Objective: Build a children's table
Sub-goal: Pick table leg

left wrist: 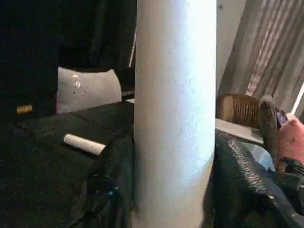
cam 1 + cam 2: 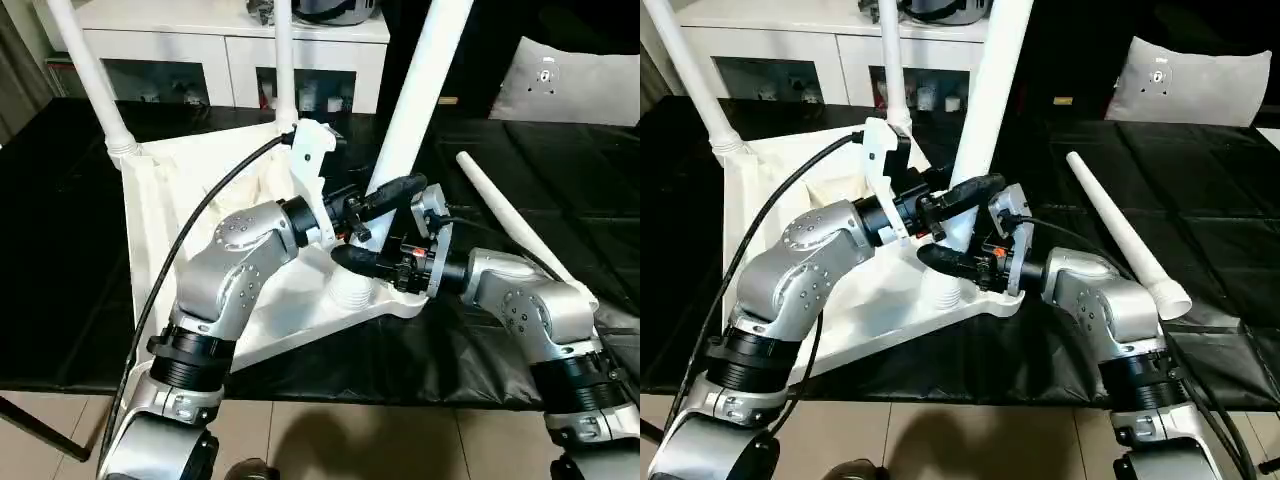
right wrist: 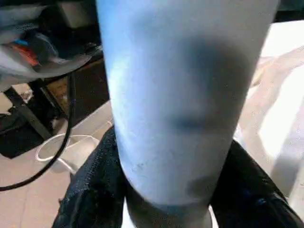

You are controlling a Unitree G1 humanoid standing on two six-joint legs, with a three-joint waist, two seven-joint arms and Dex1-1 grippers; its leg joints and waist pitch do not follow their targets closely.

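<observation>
Currently the upturned table top, white and ribbed, lies on the black-covered bench, its near corner tilted toward the robot. Three legs stand in corner sockets: far left, far middle, and the near leg, leaning slightly in its socket. Left tool sits open around the near leg partway up its shaft; black fingers stand on both sides. Right tool grips the same leg just below, right above the socket, fingers wrapped around it. Fourth leg lies loose on the bench, well right of the top. Grey cushion behind; white cabinet beyond the bench.
</observation>
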